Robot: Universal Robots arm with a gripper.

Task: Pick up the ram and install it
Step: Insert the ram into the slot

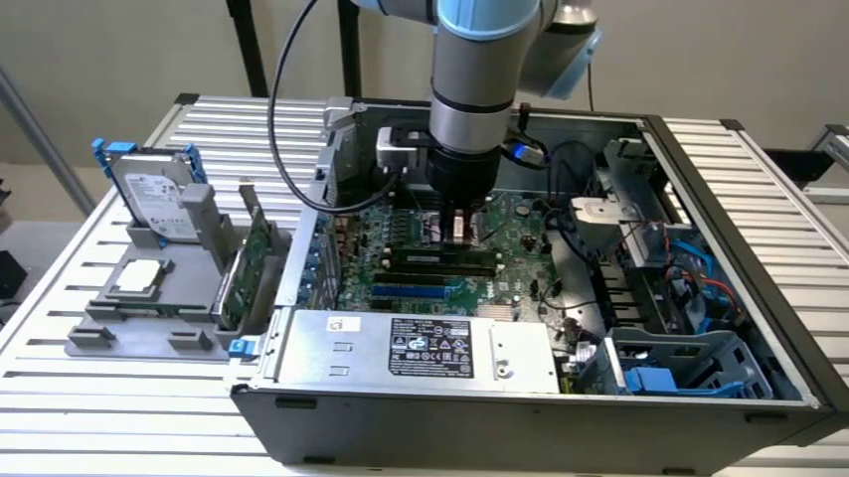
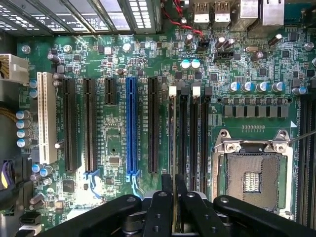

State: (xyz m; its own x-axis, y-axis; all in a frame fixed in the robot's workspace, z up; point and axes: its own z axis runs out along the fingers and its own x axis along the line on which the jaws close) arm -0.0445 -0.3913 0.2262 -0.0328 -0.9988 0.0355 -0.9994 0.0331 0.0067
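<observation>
White sticker [image 1: 342,324] on power supply [image 1: 418,345] top, exterior view: print too small to read. Black label [image 1: 439,348] on same power supply: white text block and row of marks, perhaps certification symbols, none legible. Label on hard drive [image 1: 157,198] in grey stand: unreadable. Motherboard [image 2: 121,118] in wrist view: fine white silkscreen beside slots, characters not decipherable.

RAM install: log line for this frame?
step: install | gripper: jaws shut on ram | ram: edge-on, aligned with memory slot near CPU socket
</observation>
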